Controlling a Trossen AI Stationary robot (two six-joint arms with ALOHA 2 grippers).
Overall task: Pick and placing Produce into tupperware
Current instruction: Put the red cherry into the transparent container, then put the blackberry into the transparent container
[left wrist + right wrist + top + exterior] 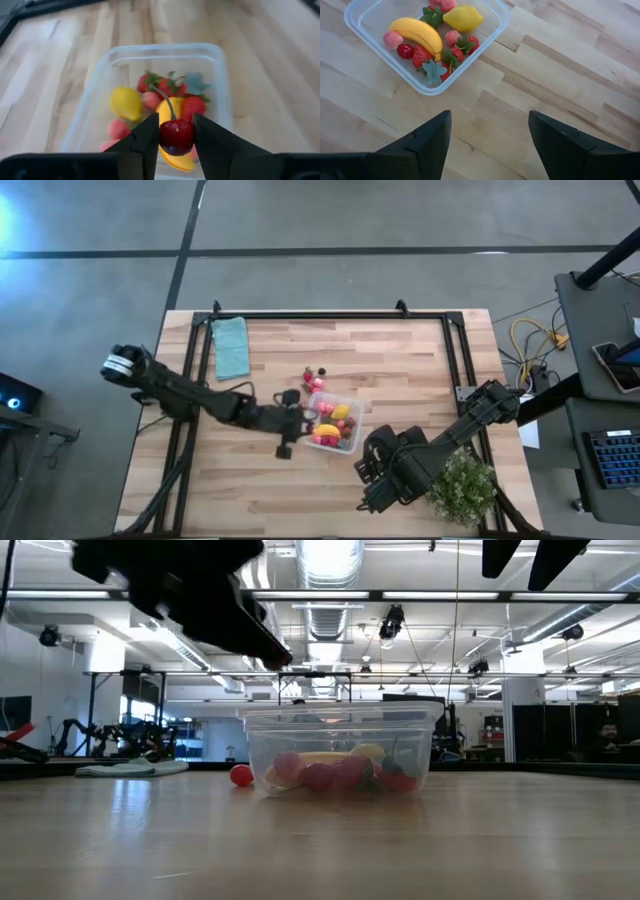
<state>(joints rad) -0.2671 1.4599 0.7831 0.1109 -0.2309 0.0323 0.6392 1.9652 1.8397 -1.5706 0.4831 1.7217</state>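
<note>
Left gripper (176, 137) hung over the left edge of the tupperware (352, 405), fingers (145, 142) clamped on a dark red cherry (176, 136) with its stem pointing up. Tupperware sat near the middle of the wooden table (400, 360), lidless. Inside lay a banana (417, 32), a lemon (462, 17), several strawberries (422, 56) and pink pieces. A few loose produce pieces (315, 376) lay on the table just beyond the tub's far side; from above they looked red and dark, though too small to identify. Right gripper (489, 131) waited to the near right of the tub, fingers spread wide with nothing between them. A teal cloth (231, 346) lay at the far left; a green potted plant (463, 488) stood at the near right corner.
</note>
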